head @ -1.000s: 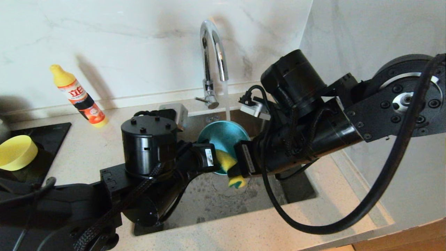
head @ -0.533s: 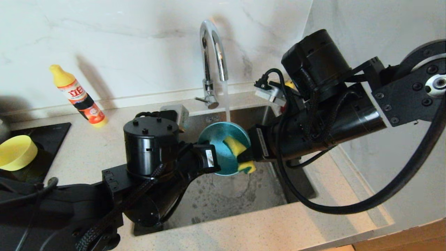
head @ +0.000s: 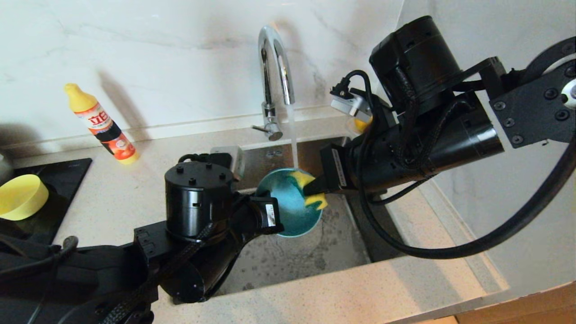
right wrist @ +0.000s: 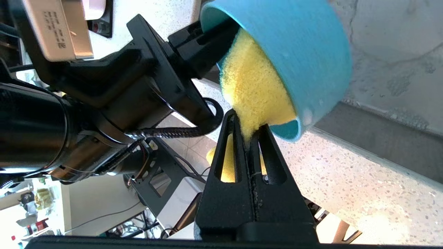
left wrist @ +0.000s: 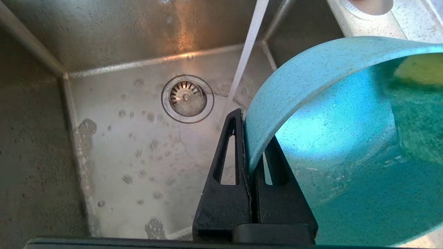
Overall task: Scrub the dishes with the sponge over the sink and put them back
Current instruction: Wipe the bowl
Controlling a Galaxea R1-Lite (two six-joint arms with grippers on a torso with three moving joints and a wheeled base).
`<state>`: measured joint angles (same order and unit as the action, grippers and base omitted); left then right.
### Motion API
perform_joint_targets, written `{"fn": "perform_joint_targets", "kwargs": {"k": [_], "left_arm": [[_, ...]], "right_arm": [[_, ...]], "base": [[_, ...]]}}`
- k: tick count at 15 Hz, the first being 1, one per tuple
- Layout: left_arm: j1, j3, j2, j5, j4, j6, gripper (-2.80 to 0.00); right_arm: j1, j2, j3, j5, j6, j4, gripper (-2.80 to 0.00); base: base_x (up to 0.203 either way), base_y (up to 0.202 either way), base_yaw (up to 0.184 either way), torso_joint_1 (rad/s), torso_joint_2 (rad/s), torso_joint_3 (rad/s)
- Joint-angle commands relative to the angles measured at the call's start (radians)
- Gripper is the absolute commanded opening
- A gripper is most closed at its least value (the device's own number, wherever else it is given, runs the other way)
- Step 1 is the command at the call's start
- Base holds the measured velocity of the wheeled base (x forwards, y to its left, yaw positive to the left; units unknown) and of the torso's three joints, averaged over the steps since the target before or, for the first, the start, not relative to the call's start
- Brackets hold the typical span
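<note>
Over the steel sink (head: 315,256) my left gripper (left wrist: 250,136) is shut on the rim of the light blue bowl (head: 288,210), which it holds tilted on its side under the running tap (head: 275,76). One finger is outside the bowl wall (left wrist: 294,79) and one inside. My right gripper (right wrist: 248,129) is shut on the yellow sponge (right wrist: 254,90) and presses it inside the bowl (right wrist: 297,45) near its upper rim; the sponge (head: 310,189) shows there with its green layer. A yellow bowl (head: 21,197) stands upright at the far left.
A water stream (left wrist: 247,52) falls past the bowl toward the drain strainer (left wrist: 187,98). An orange detergent bottle (head: 101,123) stands on the counter at the back left. The black cooktop (head: 67,175) lies at the left. A wall rises on the right.
My right gripper has carried the sponge up and back, from the bowl's lower rim to its upper rim. The bowl and left gripper have barely shifted.
</note>
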<state>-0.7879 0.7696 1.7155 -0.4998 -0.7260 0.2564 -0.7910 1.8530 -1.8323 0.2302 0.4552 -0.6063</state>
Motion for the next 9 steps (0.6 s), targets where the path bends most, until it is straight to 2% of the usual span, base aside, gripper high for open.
{"fn": "perform_joint_targets", "kwargs": {"k": [1,5,9], "left_arm": [[-0.001,-0.003,0.004,-0.003,-0.004,0.001,-2.8],[-0.001,-0.004,0.003,-0.003,-0.004,0.006,-2.8],[-0.001,-0.004,-0.004,-0.005,-0.006,0.006,-2.8]], "right_arm": [[-0.015,0.024,-0.001,0.001,0.001,-0.003,-2.8],[-0.042,0.049,-0.002,0.001,0.0,-0.001,-2.8],[-0.031,0.02,-0.003,-0.002,0.001,-0.01,-2.8]], "base": [[0.0,0.0,0.0,0.0,0.0,0.0],[0.0,0.0,0.0,0.0,0.0,0.0],[0.0,0.0,0.0,0.0,0.0,0.0]]}}
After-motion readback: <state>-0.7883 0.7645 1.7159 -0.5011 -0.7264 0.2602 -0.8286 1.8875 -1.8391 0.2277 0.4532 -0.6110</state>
